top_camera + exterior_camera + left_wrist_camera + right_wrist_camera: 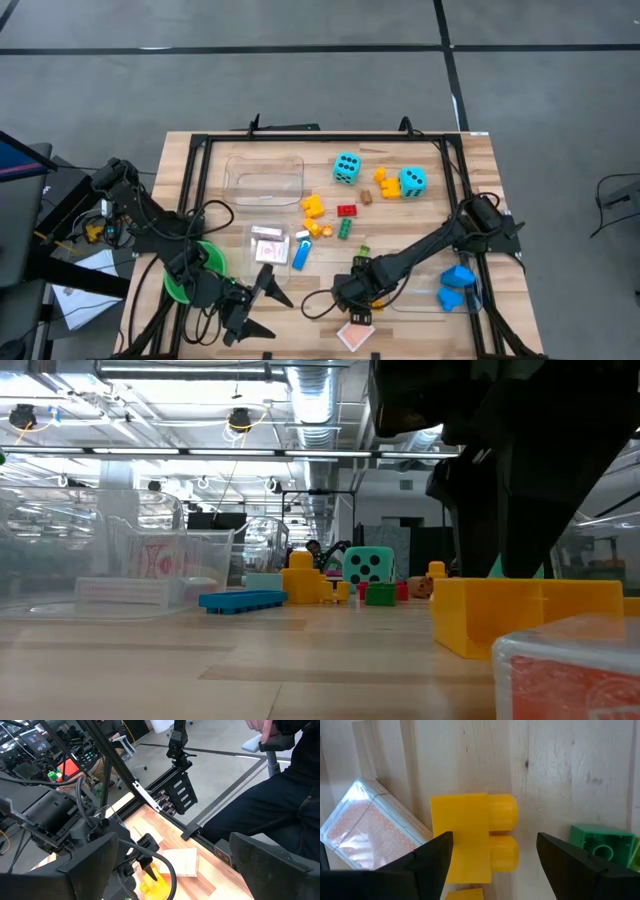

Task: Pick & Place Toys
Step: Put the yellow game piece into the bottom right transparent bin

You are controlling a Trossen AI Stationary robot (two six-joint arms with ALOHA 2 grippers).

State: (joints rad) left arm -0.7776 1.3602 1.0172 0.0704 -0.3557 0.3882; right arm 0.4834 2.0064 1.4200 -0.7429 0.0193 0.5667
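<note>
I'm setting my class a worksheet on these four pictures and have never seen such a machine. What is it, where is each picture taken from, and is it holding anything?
It is a robot with two dark arms at a wooden table. One picture looks straight down, one sits at table height, and two ride on the wrists. The right hand hangs open just above a yellow brick, beside a boxed card deck and a green brick; it holds nothing. The left hand waits open at the near edge, also empty. Cyan dice, more bricks, a green cup and clear bins lie around.
</note>
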